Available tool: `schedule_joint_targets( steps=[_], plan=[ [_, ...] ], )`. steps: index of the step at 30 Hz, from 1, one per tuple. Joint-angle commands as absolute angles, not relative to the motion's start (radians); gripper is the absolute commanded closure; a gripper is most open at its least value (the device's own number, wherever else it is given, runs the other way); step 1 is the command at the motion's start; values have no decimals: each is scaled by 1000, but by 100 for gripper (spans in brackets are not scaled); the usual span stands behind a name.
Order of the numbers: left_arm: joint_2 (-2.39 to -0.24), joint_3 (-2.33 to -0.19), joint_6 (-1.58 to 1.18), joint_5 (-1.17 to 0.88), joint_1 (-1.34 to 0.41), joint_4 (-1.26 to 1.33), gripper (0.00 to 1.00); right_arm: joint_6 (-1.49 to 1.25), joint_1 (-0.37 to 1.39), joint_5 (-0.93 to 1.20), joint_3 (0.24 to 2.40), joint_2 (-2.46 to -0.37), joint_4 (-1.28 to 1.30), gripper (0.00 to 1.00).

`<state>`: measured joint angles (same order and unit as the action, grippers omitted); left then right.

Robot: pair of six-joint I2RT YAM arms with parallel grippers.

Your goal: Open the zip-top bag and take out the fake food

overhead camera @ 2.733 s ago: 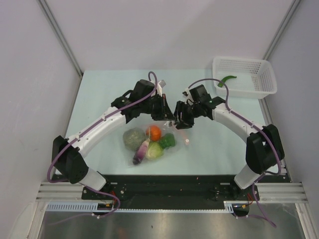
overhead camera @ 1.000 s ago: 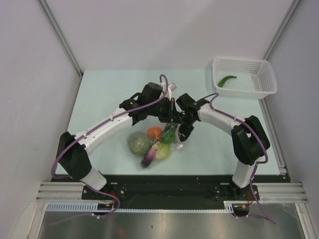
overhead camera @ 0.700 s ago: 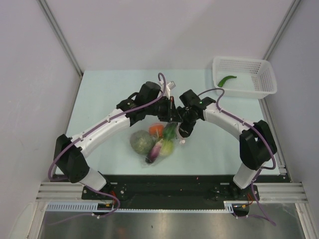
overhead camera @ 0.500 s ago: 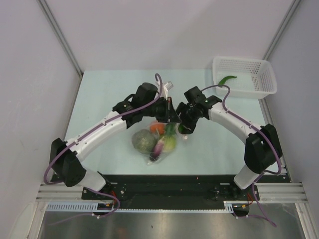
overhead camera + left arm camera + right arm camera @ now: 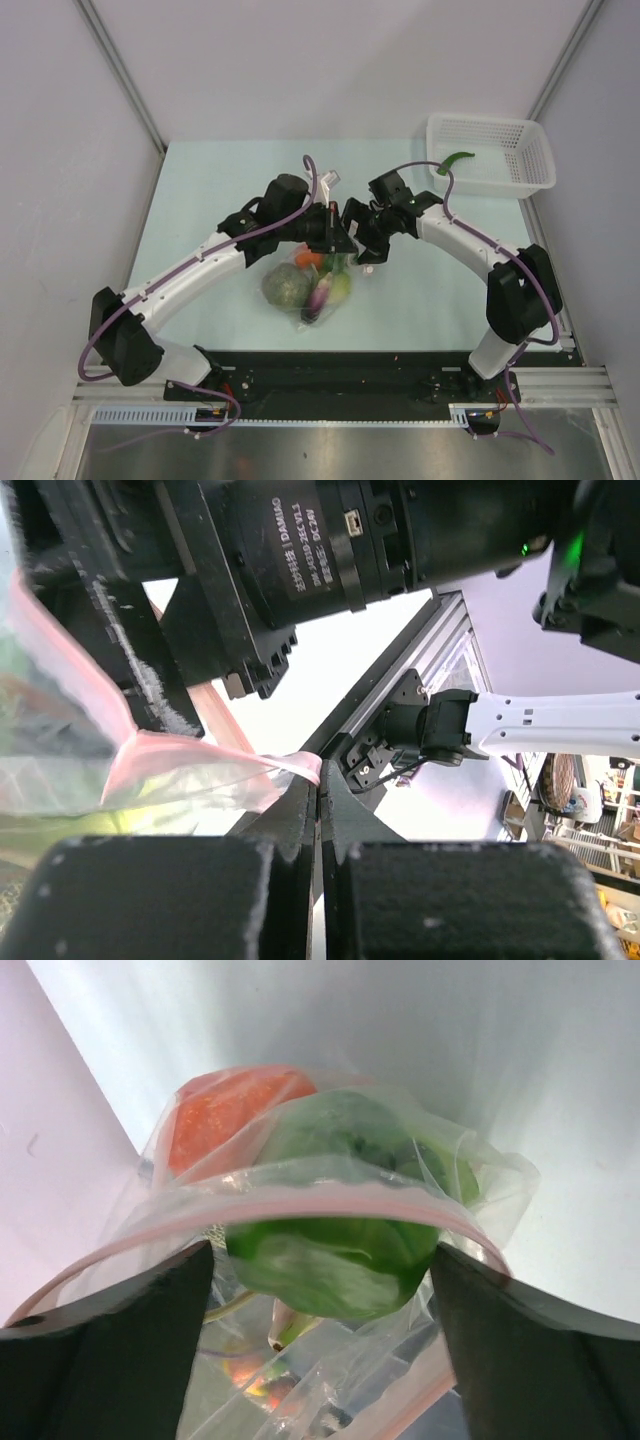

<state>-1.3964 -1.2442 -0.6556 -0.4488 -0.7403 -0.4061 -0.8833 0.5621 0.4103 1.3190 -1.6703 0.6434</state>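
Centre of overhead frame, low: zip-top bag (image 5: 328, 292) with fake food (image 5: 285, 286) inside. Just above it, left gripper (image 5: 320, 805) pinched together on the pink zip strip (image 5: 190, 772). Right gripper (image 5: 318, 1290) fingers stand apart, bag mouth between them. White basket (image 5: 492, 185) upper right.

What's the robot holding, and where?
The left end effector pinches the bag by its pink zip strip; the right end effector looks open, gripping nothing.

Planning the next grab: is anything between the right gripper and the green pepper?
The bag: its pink zip strip and clear plastic cross between the open fingers of the right gripper, in front of the pepper.
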Motion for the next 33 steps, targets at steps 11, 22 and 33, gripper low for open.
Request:
schedule_joint_targets(
  steps=[11, 22, 33],
  plan=[
    [-1356, -1247, -672, -486, -746, -397, 100, -677, 571, 353, 1452, -1694, 685, 4],
    [-1388, -1322, -664, -491, -746, -414, 100, -623, 607, 291, 1664, -1744, 879, 5],
    [-1407, -1370, -669, -485, -746, -420, 100, -649, 634, 302, 1549, -1720, 870, 17]
  ],
)
